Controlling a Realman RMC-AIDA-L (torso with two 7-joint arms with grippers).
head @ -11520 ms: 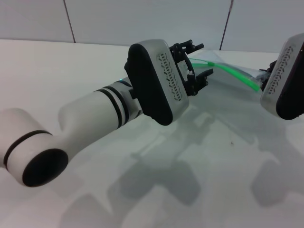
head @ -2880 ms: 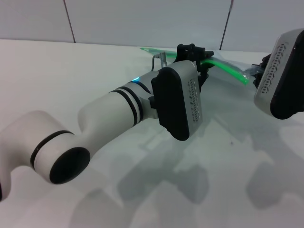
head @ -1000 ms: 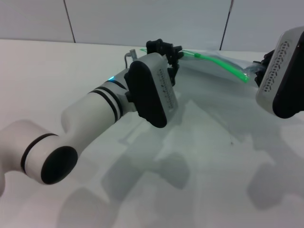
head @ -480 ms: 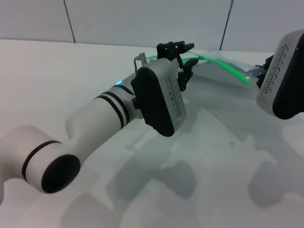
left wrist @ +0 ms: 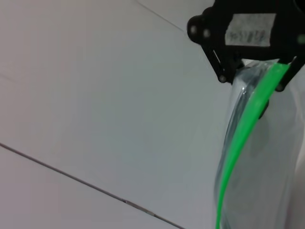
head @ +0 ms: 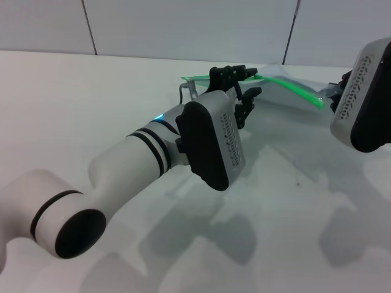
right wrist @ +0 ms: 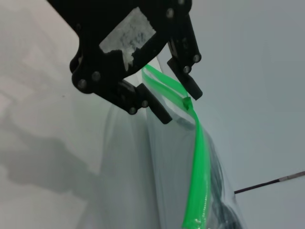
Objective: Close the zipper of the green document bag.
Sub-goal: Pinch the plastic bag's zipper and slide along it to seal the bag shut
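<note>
Translucent pale green document bag (head: pixel 287 101) held up near the table's far edge. Bright green zipper (head: pixel 293 90) along its raised far edge, slightly arched.

A: Setting? Reads as a robot lab or test cell, not a home or shop.

B: Agreed. Evidence: a plain white bench (head: pixel 73 110), bare of any household or office clutter around the bag.

A: Behind the bench, a wall of flat pale panels (head: pixel 189 27) split by thin dark seams, running right up to the bench's far edge. No windows, shelves or decoration beyond the bench.

B: Two white robot arms with black joint rings reach over the bench, casting soft multiple shadows on the bench surface. That suggests several overhead lamps.

A: Only prop over the bench: one green document bag (head: pixel 287 91) near the far edge.
</note>
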